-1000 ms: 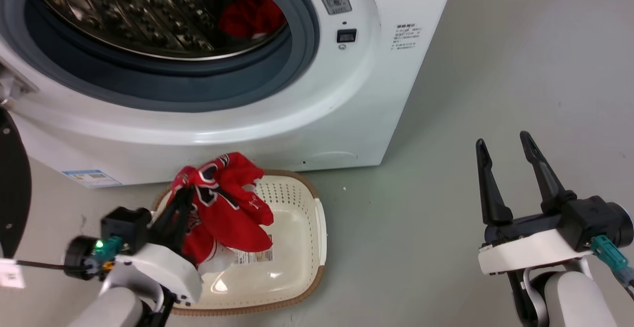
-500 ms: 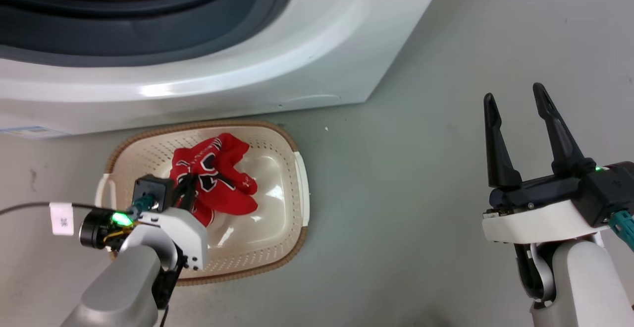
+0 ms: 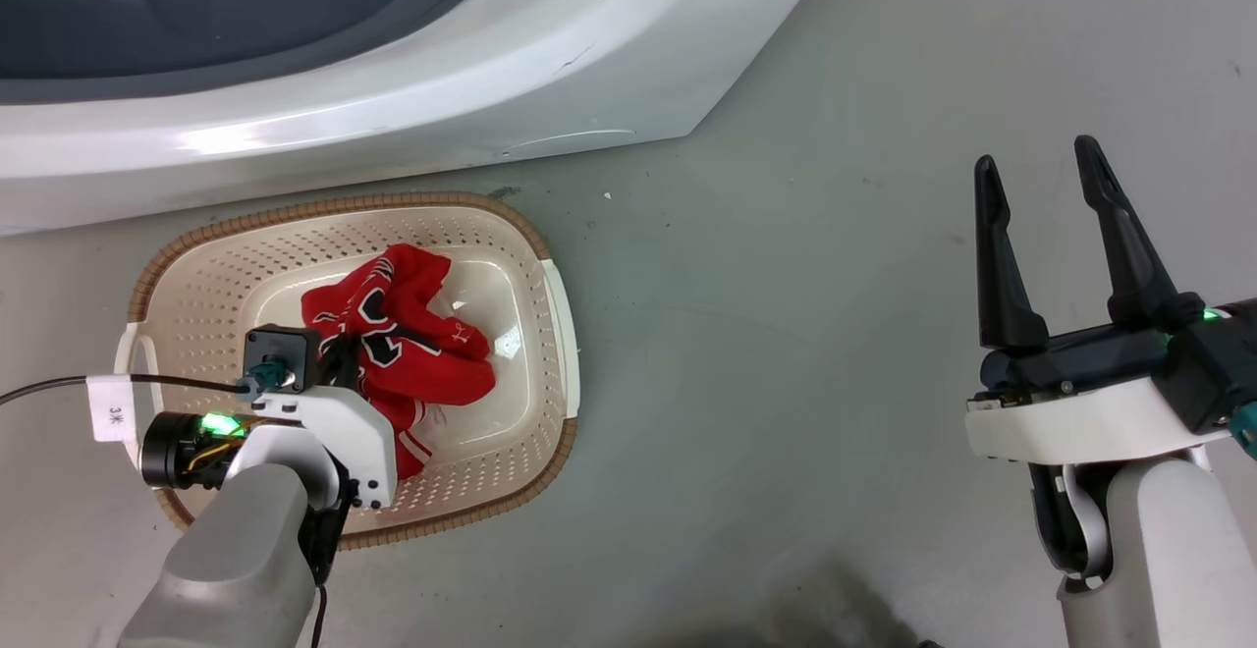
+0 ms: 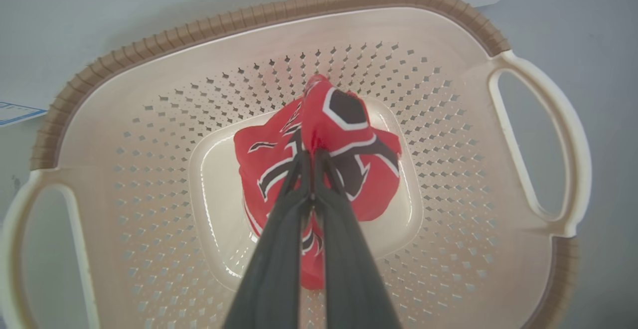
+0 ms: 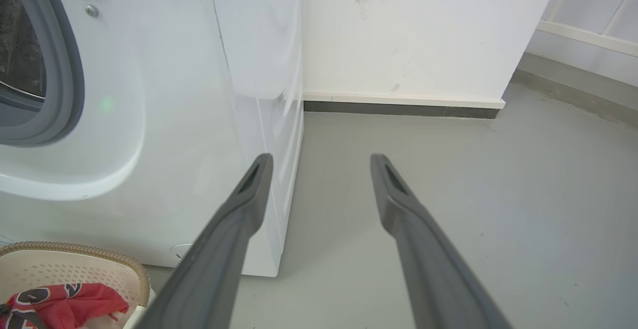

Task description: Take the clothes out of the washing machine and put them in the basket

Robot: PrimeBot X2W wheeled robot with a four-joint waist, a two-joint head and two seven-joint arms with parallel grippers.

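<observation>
A bright red jersey (image 3: 398,329) with black-and-white lettering lies bunched in the cream perforated basket (image 3: 196,285), which stands on the floor in front of the white washing machine (image 3: 393,108). My left gripper (image 3: 339,358) reaches down into the basket, shut on a fold of the jersey (image 4: 344,134); in the left wrist view its gripper (image 4: 311,157) has both tips pinched together in the cloth over the basket (image 4: 149,119) floor. My right gripper (image 3: 1041,187) hovers open and empty over bare floor to the right. Its wrist view shows the right gripper (image 5: 321,169), the machine (image 5: 174,94) and the jersey (image 5: 60,301).
The grey porthole rim (image 3: 196,29) of the machine runs along the top of the head view. A white wall with a dark skirting (image 5: 398,109) stands behind the machine. Grey floor (image 3: 786,334) stretches between the basket and my right arm.
The head camera has tilted further down, so the drum has left the view. My left gripper has lowered the jersey from above the basket rim down onto the basket floor. The right gripper stays open.
</observation>
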